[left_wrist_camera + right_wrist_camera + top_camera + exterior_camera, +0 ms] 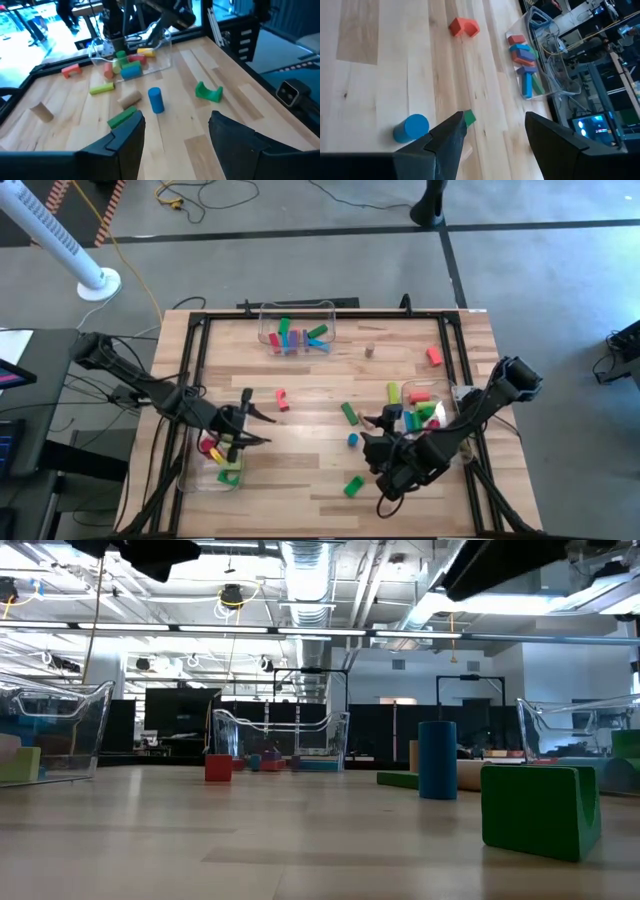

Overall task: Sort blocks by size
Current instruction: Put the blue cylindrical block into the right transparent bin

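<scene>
- Left gripper sits over the near-left part of the table, just beside the near-left bin, jaws spread and nothing between them.
- Its own wrist view confirms it: both dark fingers apart, bare wood in the gap.
- Right gripper hangs over the near-right part of the table, released too, fingers wide with nothing gripped.
- Just beside the right gripper stands the blue cylinder, upright on the wood, clear of the fingers.
- A green bar lies near that cylinder, towards the middle of the table.
- A green arch rests nearer the front edge, on its own.
- A red arch block sits mid-table, between the two arms.
- More blocks are already binned: the far bin holds a mix of green, blue, red and purple.
- The right bin has red, green and yellow pieces; a yellow-green bar lies just beside it.
- A red block and a small tan block lie loose towards the far right.
</scene>
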Robot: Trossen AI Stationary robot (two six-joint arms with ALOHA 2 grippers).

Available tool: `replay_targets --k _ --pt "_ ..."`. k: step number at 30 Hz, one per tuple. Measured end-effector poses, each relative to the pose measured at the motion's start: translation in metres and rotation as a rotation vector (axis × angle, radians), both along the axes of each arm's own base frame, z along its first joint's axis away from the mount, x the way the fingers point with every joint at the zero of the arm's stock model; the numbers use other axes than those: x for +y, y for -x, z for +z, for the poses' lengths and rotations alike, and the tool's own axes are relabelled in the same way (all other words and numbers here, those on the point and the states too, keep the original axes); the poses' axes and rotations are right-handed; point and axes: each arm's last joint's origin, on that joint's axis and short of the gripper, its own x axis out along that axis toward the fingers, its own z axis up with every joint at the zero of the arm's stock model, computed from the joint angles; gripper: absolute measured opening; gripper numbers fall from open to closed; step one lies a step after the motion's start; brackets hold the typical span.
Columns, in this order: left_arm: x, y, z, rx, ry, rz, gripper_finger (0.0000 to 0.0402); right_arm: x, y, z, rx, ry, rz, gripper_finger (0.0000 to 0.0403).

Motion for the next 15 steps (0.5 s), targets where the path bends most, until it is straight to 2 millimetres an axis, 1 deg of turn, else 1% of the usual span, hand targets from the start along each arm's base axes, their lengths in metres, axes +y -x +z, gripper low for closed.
replay_targets --k 9,15 --pt "0.009 -0.003 -0.01 -0.099 0.02 0.037 0.021 -0.003 -0.001 -0.019 -0.012 -0.025 -0.007 0.0248" --pt "0.013 -0.003 -0.018 -0.143 0.04 0.056 0.021 -0.006 -0.003 -0.031 0.011 -0.097 -0.001 0.0248"
